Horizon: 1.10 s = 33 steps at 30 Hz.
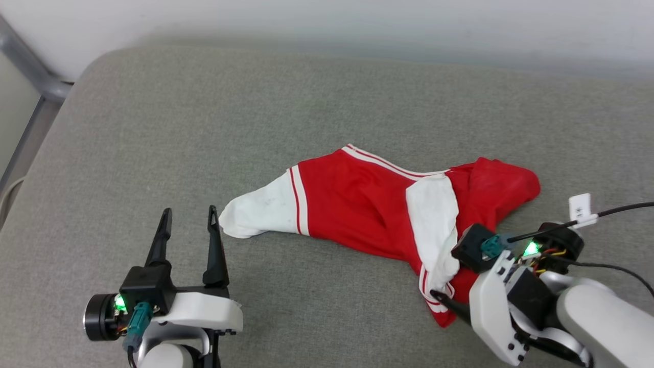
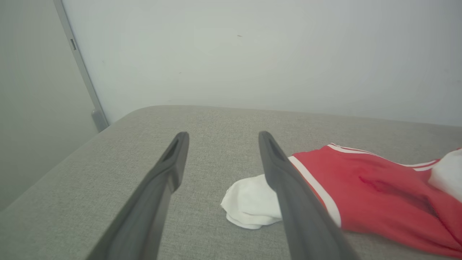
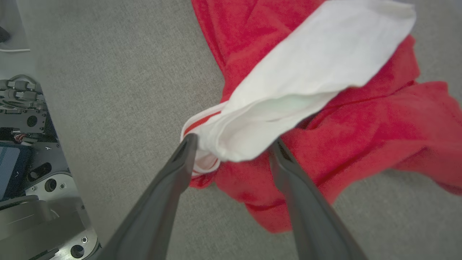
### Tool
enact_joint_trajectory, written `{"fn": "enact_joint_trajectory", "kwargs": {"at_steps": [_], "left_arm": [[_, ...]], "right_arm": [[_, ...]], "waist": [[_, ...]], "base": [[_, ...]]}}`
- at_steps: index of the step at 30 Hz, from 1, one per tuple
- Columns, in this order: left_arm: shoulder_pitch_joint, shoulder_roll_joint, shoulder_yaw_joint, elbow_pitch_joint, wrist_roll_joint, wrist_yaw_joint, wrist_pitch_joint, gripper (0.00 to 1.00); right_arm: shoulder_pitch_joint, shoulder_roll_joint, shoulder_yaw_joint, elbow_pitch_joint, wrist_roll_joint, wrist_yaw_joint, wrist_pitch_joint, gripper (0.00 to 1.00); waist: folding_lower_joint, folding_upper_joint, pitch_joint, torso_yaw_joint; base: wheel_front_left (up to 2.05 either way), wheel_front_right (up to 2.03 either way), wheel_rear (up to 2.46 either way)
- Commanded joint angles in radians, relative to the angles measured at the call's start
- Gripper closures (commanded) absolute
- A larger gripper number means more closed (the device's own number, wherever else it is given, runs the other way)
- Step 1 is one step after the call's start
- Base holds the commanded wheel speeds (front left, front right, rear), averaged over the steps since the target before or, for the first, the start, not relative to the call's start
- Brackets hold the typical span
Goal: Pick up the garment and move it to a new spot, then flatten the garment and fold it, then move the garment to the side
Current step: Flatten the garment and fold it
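the garment [image 1: 357, 199] lies crumpled on the grey cushion [image 1: 204, 128], long axis roughly nine to three o'clock in the head view, one white sleeve pointing to nine. the right gripper [image 3: 232, 142] is nearer, spread wide astride the other sleeve's fold at the garment's five o'clock, nothing pinched. the left gripper [image 1: 189, 210], wide open and empty, has the sleeve tip at its one o'clock.

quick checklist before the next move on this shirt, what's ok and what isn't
1. Right gripper open: ok.
2. Cloth between its fingers: ok, the folded white sleeve of the garment lies there.
3. Left gripper open: ok.
4. Left gripper on cloth: not ok, it stands beside the other white sleeve, with none between its fingers.
5. Garment flat: not ok, crumpled on the grey cushion.
6. Layers the right gripper would catch: cannot tell.
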Motion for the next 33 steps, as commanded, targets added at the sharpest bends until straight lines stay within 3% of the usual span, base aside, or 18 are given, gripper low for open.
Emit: {"fn": "enact_joint_trajectory", "kwargs": {"at_steps": [1, 11, 12, 13, 14, 23, 33], "left_arm": [[-0.019, -0.016, 0.013, 0.005, 0.015, -0.014, -0.003, 0.0], [-0.024, -0.072, 0.067, 0.027, 0.061, -0.068, -0.003, 0.0], [-0.021, -0.079, 0.081, 0.032, 0.07, -0.075, -0.003, 0.0], [-0.019, -0.082, 0.088, 0.034, 0.071, -0.08, -0.003, 0.0], [-0.016, -0.086, 0.092, 0.036, 0.076, -0.082, -0.003, 0.0], [0.0, -0.099, 0.129, 0.05, 0.094, -0.108, -0.003, 0.0], [0.042, -0.106, 0.176, 0.06, 0.102, -0.134, -0.003, 0.0]], "right_arm": [[-0.019, 0.018, 0.023, 0.028, 0.01, -0.001, -0.001, 0.0], [-0.006, 0.058, 0.17, 0.206, 0.029, -0.001, -0.05, 0.0], [-0.01, 0.063, 0.189, 0.224, 0.036, -0.001, -0.081, 0.15], [-0.014, 0.066, 0.191, 0.227, 0.037, -0.001, -0.101, 0.74], [-0.02, 0.067, 0.194, 0.228, 0.04, 0.0, -0.12, 1.0], [0.007, 0.072, 0.086, 0.187, 0.034, -0.001, -0.304, 1.0], [0.184, 0.122, -0.237, 0.095, 0.068, -0.001, -0.446, 1.0]], "waist": [[-0.0001, -0.0001, 0.024, 0.02], [-0.0001, -0.0001, 0.052, 0.036], [-0.0001, -0.0001, 0.05, 0.031], [-0.0001, -0.0001, 0.047, 0.026], [-0.0001, -0.0001, 0.044, 0.021], [-0.0001, -0.0001, 0.004, -0.027], [-0.0001, -0.0001, -0.056, -0.105]], "base": [[0.0, 0.0, 0.0], [0.0, 0.0, 0.0], [0.0, 0.0, 0.0], [0.0, 0.0, 0.0], [0.0, 0.0, 0.0], [0.0, 0.0, 0.0], [0.0, 0.0, 0.0]]}}
